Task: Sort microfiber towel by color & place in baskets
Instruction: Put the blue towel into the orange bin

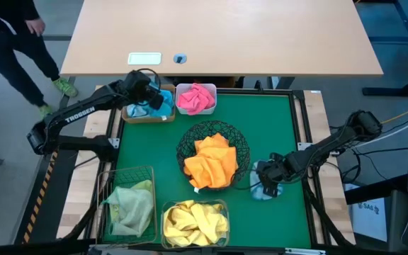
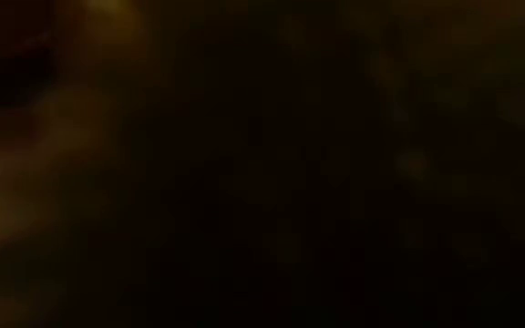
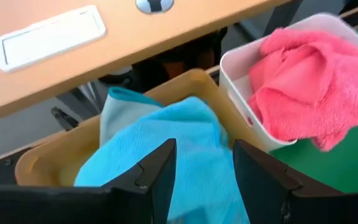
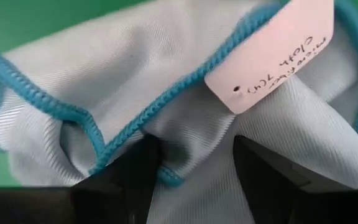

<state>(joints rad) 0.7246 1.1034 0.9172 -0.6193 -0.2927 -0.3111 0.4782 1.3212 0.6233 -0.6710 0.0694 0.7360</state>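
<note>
A pale grey towel with a teal hem [image 4: 135,81] and a pink paper tag [image 4: 278,56] lies bunched on the green mat [image 1: 289,127], right of the round black wire bowl [image 1: 241,142]. My right gripper [image 1: 265,180] is down on it, open. My left gripper [image 1: 151,95] hangs open over the tan square tray [image 3: 194,81], its fingers just above the blue towel [image 3: 166,130] that lies inside. The low view is dark. My right gripper comes at the pale grey towel from above. Its open fingers [image 4: 135,174] stand in the cloth on either side of a raised fold [image 4: 194,149] near the hem. The towel lies on the mat. My left gripper: I cannot tell whether it touches the blue towel.
Pink towel in the white tub [image 1: 211,106], orange towels [image 1: 211,164] in the wire bowl, pale green towel in the green mesh basket [image 1: 112,177], yellow towels in the clear box [image 1: 223,210]. A wooden desk [image 1: 225,35] stands beyond the far edge; a person [image 1: 13,35] is at the far left.
</note>
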